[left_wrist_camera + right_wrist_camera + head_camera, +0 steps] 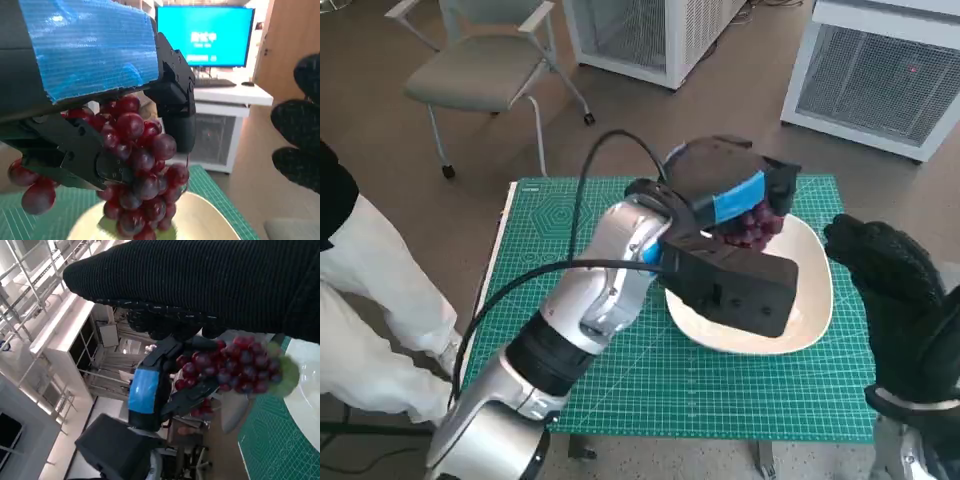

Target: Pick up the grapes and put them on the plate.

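Observation:
My left hand (725,190) holds a bunch of dark red grapes (753,226) over the far part of the cream plate (815,300). In the left wrist view the grapes (137,180) hang from the black fingers (75,155), with the plate's rim (200,215) below them. The right wrist view shows the left hand (150,390) gripping the grapes (235,365) beside the plate (307,385). My right hand (900,290), in its black glove, hovers at the plate's right side and holds nothing, fingers apart.
The plate lies on a green cutting mat (570,240) covering the small table. A grey chair (480,70) stands beyond the table's left corner, white cabinets (880,70) at the back. A person in white (370,310) is at the left.

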{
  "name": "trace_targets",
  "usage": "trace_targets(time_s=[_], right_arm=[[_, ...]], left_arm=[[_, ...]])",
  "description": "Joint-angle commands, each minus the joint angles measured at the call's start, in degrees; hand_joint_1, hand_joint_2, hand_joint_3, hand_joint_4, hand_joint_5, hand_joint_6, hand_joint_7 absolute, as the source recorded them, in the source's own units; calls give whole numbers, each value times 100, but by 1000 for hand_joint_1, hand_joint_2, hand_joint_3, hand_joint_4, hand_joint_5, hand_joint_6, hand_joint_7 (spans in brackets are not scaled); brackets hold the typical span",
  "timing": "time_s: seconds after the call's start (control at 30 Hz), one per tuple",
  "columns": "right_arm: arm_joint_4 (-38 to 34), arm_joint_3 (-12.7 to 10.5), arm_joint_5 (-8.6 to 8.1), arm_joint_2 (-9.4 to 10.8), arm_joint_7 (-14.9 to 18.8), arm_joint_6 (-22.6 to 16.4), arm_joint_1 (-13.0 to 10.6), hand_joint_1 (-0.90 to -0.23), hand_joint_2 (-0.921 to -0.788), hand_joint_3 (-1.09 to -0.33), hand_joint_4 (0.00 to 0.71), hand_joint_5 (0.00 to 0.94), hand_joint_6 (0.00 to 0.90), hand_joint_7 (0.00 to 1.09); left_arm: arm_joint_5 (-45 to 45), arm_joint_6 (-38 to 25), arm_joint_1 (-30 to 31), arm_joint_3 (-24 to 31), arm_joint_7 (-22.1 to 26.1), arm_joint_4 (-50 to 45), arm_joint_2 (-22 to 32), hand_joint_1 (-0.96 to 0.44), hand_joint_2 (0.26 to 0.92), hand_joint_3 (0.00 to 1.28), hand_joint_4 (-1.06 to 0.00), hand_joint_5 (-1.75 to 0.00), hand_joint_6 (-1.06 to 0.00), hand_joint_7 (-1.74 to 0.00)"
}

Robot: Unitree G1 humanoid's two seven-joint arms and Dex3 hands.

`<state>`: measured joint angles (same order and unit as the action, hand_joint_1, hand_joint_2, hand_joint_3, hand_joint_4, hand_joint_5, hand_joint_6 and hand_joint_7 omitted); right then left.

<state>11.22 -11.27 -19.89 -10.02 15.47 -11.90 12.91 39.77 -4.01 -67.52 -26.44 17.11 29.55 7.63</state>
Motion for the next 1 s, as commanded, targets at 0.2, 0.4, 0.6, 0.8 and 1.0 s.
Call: trace_targets(time_s=[0.2,0.4,0.6,0.8,1.0], right_arm=[[-86,-5,28,40,-36,6,-95,-495,-921,-557,425,505,188,907],[-106,10,41,51,-32,-28,-93,-493,-921,-557,426,503,188,906],[-147,17,23,46,-9,-53,-80,-493,-921,-558,425,503,187,908],[-115,31,22,38,-15,-43,-84,-493,-921,-558,426,502,186,909],[-111,14,-18,10,7,-20,-75,-494,-921,-557,427,502,187,909]], left_arm=[[-78,-261,-95,15,249,38,-87,-146,796,63,-168,-96,-297,-26],[-42,-247,-9,26,139,-47,-52,-183,801,37,-173,-24,-288,-6],[167,-213,53,-43,-160,-49,28,-218,809,27,-180,-11,-286,-2],[173,-54,218,42,-480,-95,213,-298,846,29,-189,-7,-292,-4],[-81,214,670,385,-656,-514,627,-368,888,31,-192,-4,-299,-6]])
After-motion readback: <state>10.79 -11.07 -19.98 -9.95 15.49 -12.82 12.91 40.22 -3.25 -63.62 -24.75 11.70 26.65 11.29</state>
